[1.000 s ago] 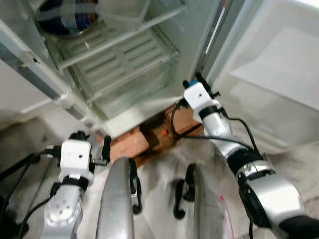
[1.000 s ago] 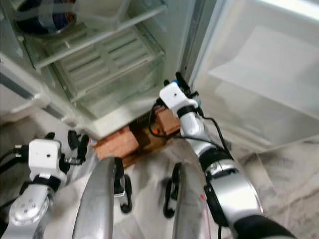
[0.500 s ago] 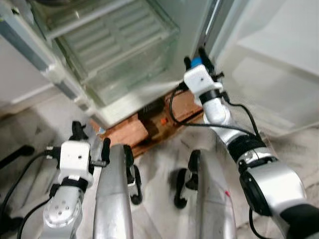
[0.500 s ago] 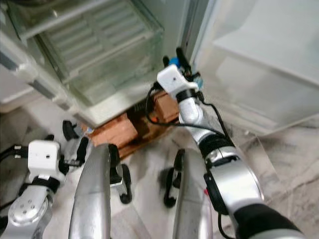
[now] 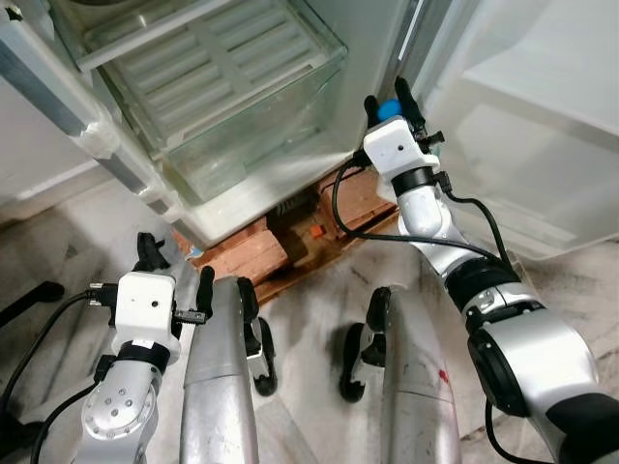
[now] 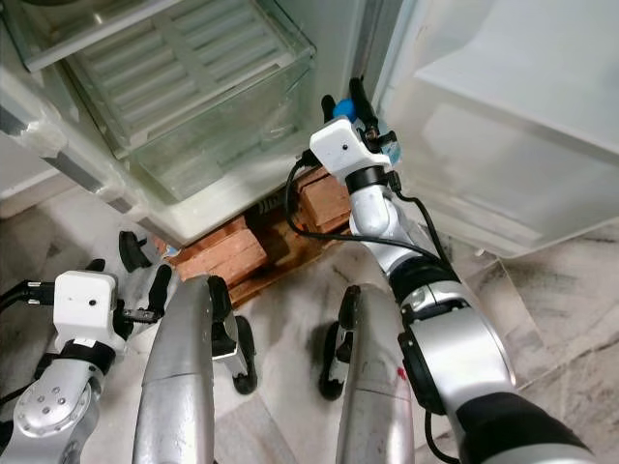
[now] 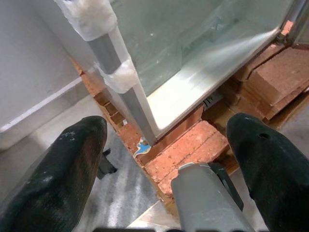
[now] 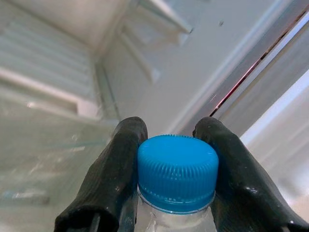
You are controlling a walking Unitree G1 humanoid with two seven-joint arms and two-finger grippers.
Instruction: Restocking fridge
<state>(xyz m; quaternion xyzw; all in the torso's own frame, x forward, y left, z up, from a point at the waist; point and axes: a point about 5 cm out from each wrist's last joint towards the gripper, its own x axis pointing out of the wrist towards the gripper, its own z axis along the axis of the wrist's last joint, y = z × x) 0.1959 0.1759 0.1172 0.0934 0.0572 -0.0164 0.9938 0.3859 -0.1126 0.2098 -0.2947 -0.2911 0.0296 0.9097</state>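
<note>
Blue-capped bottle (image 8: pixel 176 170) in right tool (image 8: pixel 174 179).

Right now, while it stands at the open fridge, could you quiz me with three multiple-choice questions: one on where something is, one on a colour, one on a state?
1. What does the fridge stand on?
A. bricks
B. a metal trolley
C. a thick rug

2. What colour is the cap of the bottle the right gripper holds?
A. red
B. blue
C. white

3. How are the left gripper's fingers?
A. shut on a bottle
B. shut on a cloth
C. open, holding nothing

Answers:
1 A: reddish bricks lie under the fridge base.
2 B: the bottle cap is blue between the right gripper fingers.
3 C: the left gripper has its fingers spread wide with only floor and bricks between them.
</note>
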